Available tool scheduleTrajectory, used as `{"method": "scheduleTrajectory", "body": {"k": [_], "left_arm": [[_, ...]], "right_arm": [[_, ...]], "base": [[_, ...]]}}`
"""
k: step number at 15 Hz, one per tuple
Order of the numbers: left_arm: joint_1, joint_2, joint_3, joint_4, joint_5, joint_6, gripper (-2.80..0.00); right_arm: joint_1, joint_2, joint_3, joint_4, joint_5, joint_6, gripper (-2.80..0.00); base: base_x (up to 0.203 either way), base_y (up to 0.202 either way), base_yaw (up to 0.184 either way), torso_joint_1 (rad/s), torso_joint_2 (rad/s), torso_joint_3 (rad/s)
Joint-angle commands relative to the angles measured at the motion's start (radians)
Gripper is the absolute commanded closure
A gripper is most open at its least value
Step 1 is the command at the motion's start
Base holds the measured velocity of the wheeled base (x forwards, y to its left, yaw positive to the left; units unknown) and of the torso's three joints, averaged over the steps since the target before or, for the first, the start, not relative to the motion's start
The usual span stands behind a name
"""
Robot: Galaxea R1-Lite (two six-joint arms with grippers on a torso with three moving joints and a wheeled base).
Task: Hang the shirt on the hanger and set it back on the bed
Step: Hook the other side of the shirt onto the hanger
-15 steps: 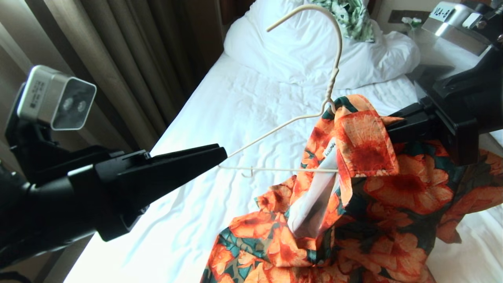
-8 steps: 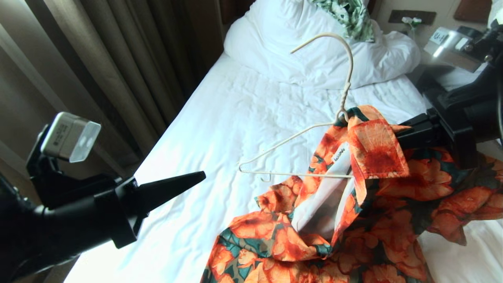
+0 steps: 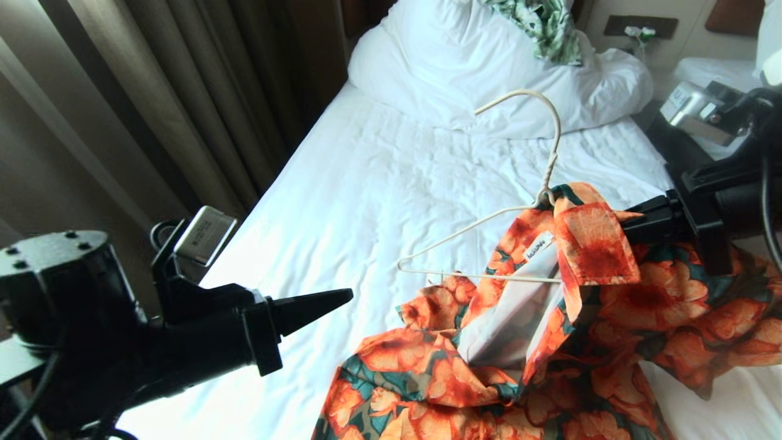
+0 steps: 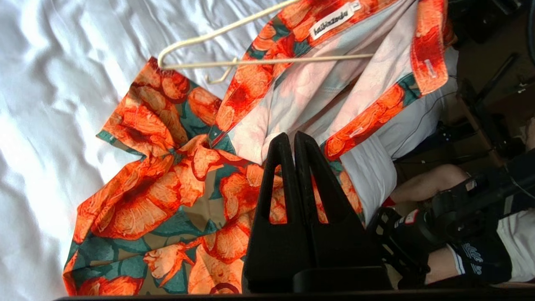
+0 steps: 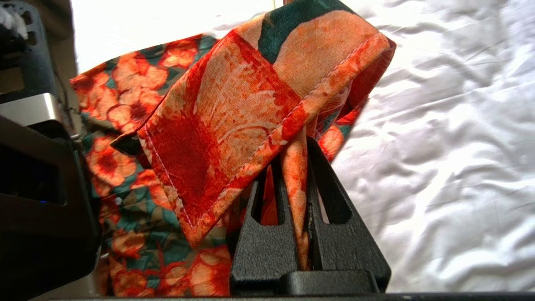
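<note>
Shirt (image 3: 586, 305) in orange flowers on green hangs lifted over the bed (image 3: 379, 201) in the head view, its collar end pinched by the right gripper (image 3: 629, 223) reaching in from the right; the cream wire hanger (image 3: 489, 244) is threaded into the collar on that side, hook upright above the fabric, its other shoulder bare and jutting out toward the left; the rest of the shirt spills down onto the white sheet; the left gripper (image 3: 345, 296) hovers low at the left, apart from the hanger's free end, its jaws pressed together on nothing; a white pillow (image 3: 476, 67) lies at the head of the bed with a green-and-white leafy cloth (image 3: 547, 27) on it, and brown curtains (image 3: 183, 91) hang along the left.

Left wrist view: the left gripper (image 4: 294, 140) shows both fingers touching, empty, above crumpled shirt (image 4: 167, 188); the hanger (image 4: 234, 58) runs under the open collar beside the white neck label (image 4: 332, 19); a person's legs (image 4: 459, 217) appear beyond the mattress edge.

Right wrist view: the right gripper (image 5: 294, 167) clamps a fold of the shirt (image 5: 234, 125) between its fingers, the collar flap draped over them; the wrinkled sheet of the bed (image 5: 451, 146) lies beyond.
</note>
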Motion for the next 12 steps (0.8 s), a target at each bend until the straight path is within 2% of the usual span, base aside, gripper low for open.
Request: {"method": "scheduleTrajectory", "body": {"k": [1, 4, 6, 10, 12], "left_arm": [[-0.011, 0.098, -0.023, -0.005, 0.002, -0.002, 0.0], [-0.057, 0.185, -0.048, -0.008, 0.03, 0.005, 0.0], [-0.06, 0.213, -0.066, -0.009, 0.036, 0.036, 0.0], [-0.066, 0.237, -0.097, -0.009, 0.046, 0.037, 0.0], [-0.066, 0.237, -0.107, -0.007, 0.052, 0.037, 0.0]], "right_arm": [[-0.012, 0.002, 0.042, -0.049, 0.004, -0.004, 0.0], [-0.05, 0.014, 0.085, -0.121, 0.025, -0.004, 0.0], [-0.088, 0.041, 0.108, -0.157, 0.064, -0.004, 0.0], [-0.143, 0.141, 0.12, -0.201, 0.085, -0.004, 0.0], [-0.168, 0.181, 0.118, -0.208, 0.158, 0.008, 0.0]], "base": [[0.0, 0.0, 0.0, 0.0, 0.0, 0.0], [0.0, 0.0, 0.0, 0.0, 0.0, 0.0], [0.0, 0.0, 0.0, 0.0, 0.0, 0.0], [0.0, 0.0, 0.0, 0.0, 0.0, 0.0], [0.0, 0.0, 0.0, 0.0, 0.0, 0.0]]}}
